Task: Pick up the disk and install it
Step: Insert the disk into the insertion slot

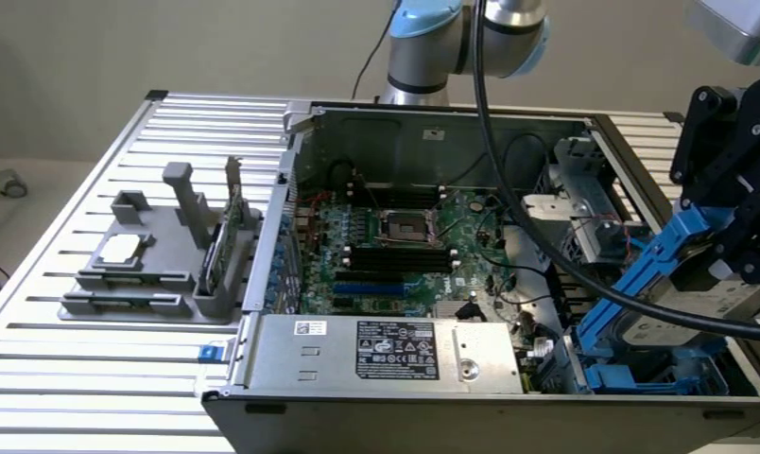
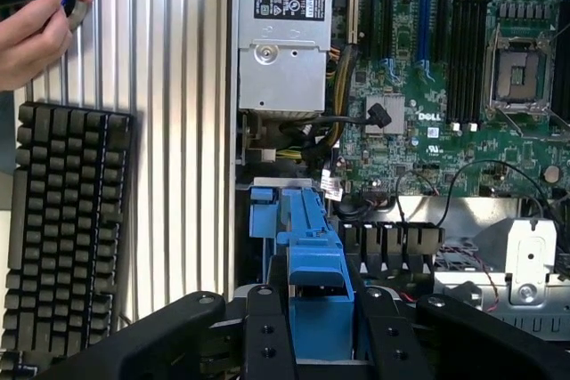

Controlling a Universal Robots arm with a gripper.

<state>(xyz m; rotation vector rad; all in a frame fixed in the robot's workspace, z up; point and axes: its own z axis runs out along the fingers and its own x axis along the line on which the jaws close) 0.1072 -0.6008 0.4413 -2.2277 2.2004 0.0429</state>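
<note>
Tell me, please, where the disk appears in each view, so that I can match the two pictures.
Exterior view: the disk is at the exterior view's right, tilted, held above the blue drive bay in the computer case.
Wrist view: the disk's blue rail shows end-on, gripped between the black fingers.
Shared landmark: the grey power supply, which is also in the wrist view.

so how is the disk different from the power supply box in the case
The disk hangs tilted in the gripper; the power supply lies flat, mounted in the case. The disk carries blue rails; the power supply is bare metal with a dark label. Both are silver-grey metal.
</note>
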